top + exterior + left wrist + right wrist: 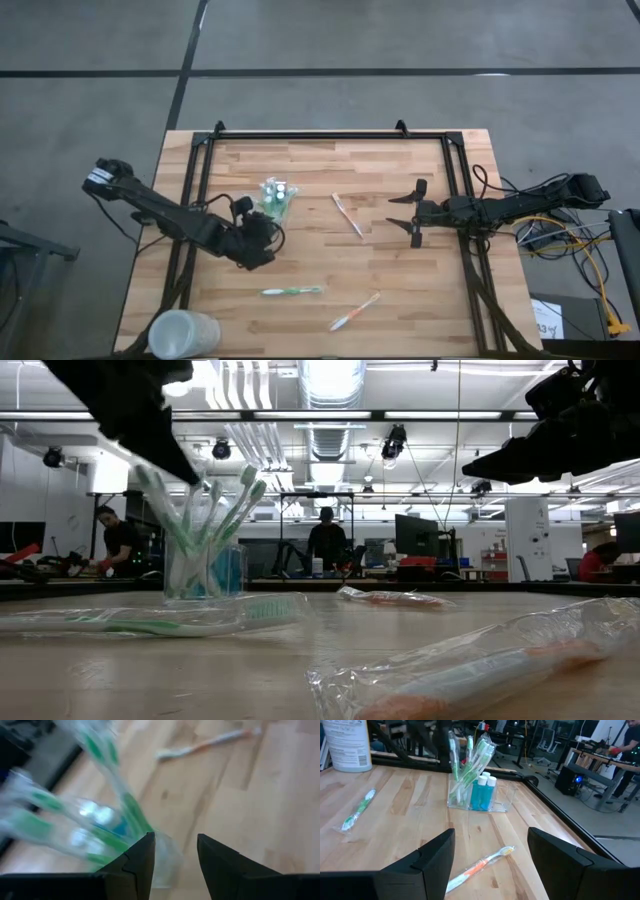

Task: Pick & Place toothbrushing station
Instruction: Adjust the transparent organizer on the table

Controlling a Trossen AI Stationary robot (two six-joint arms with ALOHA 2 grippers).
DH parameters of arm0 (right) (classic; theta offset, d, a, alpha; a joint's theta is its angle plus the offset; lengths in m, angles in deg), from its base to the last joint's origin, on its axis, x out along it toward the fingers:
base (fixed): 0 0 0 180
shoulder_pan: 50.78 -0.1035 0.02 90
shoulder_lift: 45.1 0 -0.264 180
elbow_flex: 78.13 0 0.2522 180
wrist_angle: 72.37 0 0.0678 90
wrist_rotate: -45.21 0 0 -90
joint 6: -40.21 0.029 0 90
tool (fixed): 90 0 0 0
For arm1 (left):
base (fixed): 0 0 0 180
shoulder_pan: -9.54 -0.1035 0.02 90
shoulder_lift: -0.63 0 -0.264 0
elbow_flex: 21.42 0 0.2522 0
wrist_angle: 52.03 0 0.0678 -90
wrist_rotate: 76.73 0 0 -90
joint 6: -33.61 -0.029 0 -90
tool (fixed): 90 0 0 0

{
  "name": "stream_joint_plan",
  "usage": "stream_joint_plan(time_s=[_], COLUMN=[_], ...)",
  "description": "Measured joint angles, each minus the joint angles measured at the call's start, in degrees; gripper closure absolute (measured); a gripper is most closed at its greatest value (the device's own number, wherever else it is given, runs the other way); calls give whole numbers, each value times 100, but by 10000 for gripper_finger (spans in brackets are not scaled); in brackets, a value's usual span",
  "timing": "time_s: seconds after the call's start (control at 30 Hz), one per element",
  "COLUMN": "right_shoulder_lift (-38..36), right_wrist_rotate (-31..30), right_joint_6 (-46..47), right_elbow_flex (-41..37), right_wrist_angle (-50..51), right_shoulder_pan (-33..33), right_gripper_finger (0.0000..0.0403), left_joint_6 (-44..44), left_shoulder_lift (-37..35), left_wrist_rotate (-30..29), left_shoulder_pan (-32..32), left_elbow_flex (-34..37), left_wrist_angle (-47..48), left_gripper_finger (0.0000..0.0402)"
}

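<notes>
Fingers of the left gripper (262, 243), left of centre, are parted and empty beside the toothbrushing station (277, 198); the next pick should come in level. A frosted cup (183, 335) stands lower left, with a green toothbrush (292, 291) and two orange toothbrushes (354, 312) (347, 215) loose. At right, the right gripper (413, 213) waits splayed.

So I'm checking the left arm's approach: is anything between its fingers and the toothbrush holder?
Nothing visible. The left gripper is open right beside the clear holder, with only bare table between. The loose toothbrushes lie elsewhere on the table.
</notes>
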Motion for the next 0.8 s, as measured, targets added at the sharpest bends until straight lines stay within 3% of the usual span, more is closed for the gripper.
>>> stream_joint_plan(time_s=[0.27, 0.4, 0.63, 0.8], right_shoulder_lift=[0, -1, -1, -2], right_wrist_rotate=[0, 0, 0, 0], right_joint_6=[0, 0, 1, 1], right_elbow_flex=[0, 0, 0, 0], right_wrist_angle=[0, 1, 0, 0], right_shoulder_pan=[2, 2, 1, 0], right_gripper_finger=[158, 158, 158, 158], left_joint_6=[833, 2245, 5570, 6500], left_shoulder_lift=[0, -35, -88, -99], left_wrist_rotate=[-637, -639, 229, -124], left_shoulder_pan=[232, 251, 249, 240], left_elbow_flex=[-805, -1133, -1730, -2260], left_wrist_angle=[1255, 1856, 3091, 3585], left_gripper_finger=[250, 250, 250, 250])
